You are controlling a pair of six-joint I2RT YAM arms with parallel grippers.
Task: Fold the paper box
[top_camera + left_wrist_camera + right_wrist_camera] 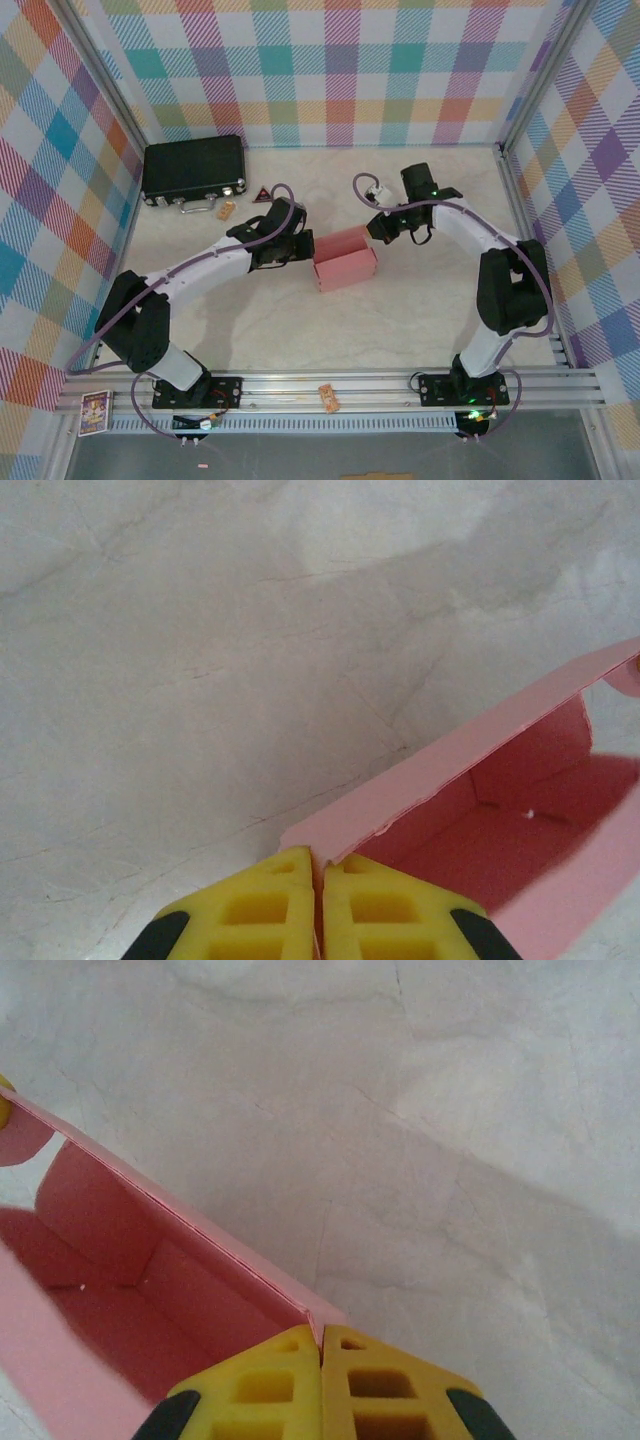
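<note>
I saw the paper box (345, 265) sitting open-topped in the middle of the tabletop (300, 340), between my two arms. My left hand (320, 865) was pinching its wall edge at one end corner, and my right hand (321, 1335) was pinching the opposite end corner.

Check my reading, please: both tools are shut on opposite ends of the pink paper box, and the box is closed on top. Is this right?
Not fully. The paper box is open on top; the left wrist view looks straight into its pink inside. The left tool and the right tool are indeed shut on its opposite ends.
</note>
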